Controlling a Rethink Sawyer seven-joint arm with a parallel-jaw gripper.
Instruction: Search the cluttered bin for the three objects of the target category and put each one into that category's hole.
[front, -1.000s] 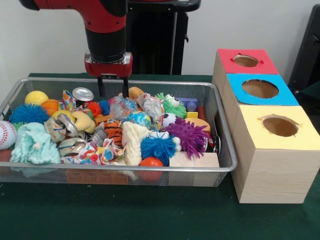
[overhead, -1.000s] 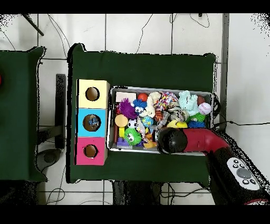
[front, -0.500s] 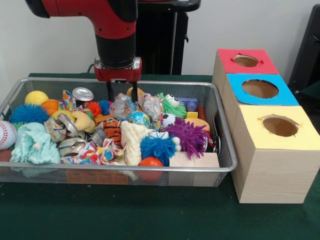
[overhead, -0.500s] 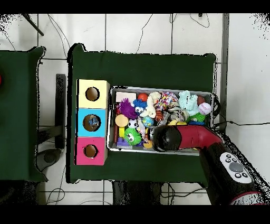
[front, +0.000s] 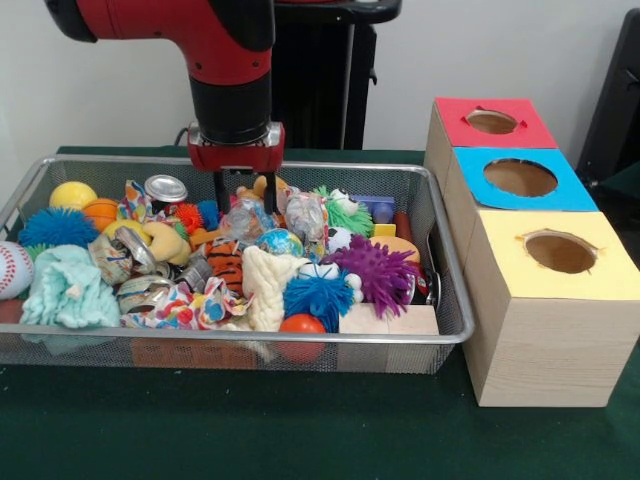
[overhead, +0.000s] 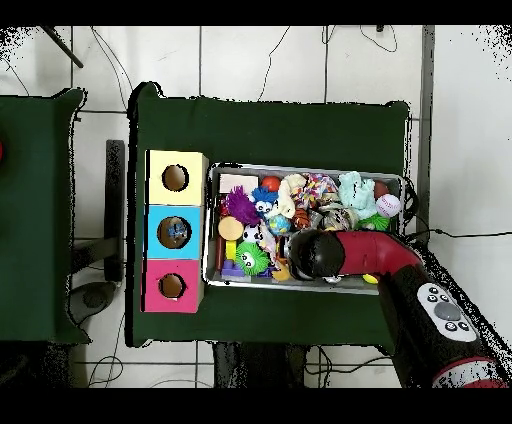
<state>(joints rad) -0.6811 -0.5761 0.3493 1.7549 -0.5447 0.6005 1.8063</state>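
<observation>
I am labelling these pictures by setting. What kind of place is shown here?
Most likely a robotics lab test bench. A red arm hangs over a wire bin crammed with toys, three colour-topped boxes with holes stand beside it on a green cloth, and cables trail over the tiled floor.

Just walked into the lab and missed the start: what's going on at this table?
A red and black robot arm is sorting toys. Its gripper hangs open over the far middle of a wire bin crammed with fuzzy balls, cans and cloth. It holds nothing. Beside the bin stand three wooden boxes with holes in red, blue and yellow tops.
</observation>
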